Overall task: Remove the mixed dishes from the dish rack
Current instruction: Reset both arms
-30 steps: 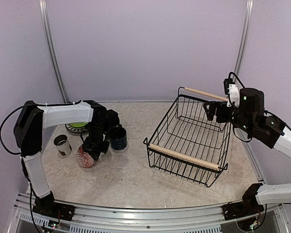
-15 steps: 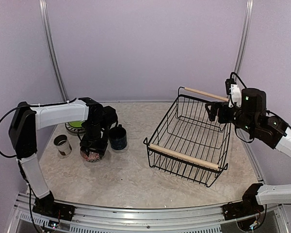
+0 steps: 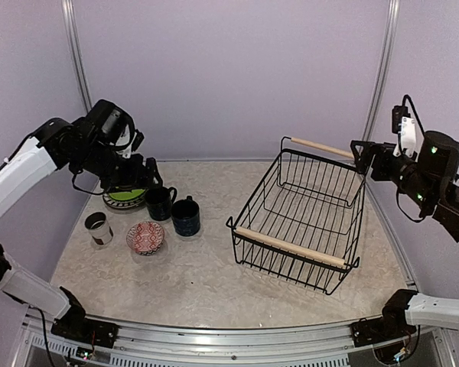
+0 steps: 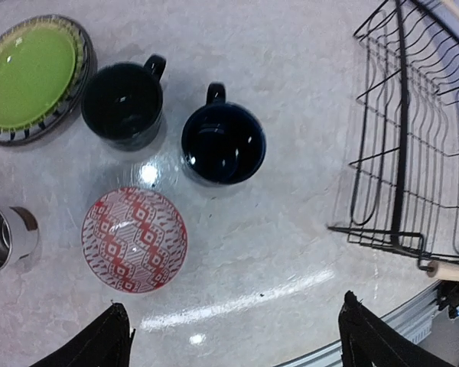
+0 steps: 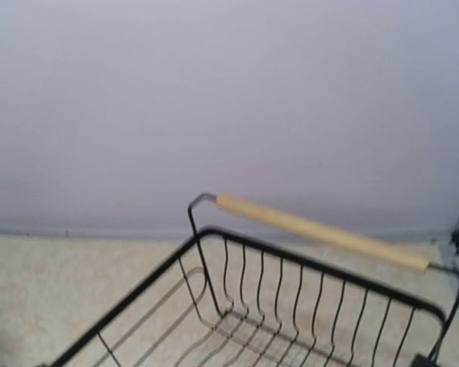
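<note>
The black wire dish rack stands on the right with nothing in it; its far wooden handle shows in the right wrist view. On the left of the table stand the bowl with the red inside, upright, two dark blue mugs, the lime green plate on top of a plate stack, and the small metal cup. My left gripper hangs open high above them, holding nothing. My right gripper hovers open beyond the rack's far right corner.
The rack's near corner shows at the right of the left wrist view. The metal rail runs along the table's near edge. Purple walls close in the back and both sides.
My left gripper opened and let go of the bowl, which now sits upright on the table, then rose up and back. My right arm lifted slightly up and to the right.
</note>
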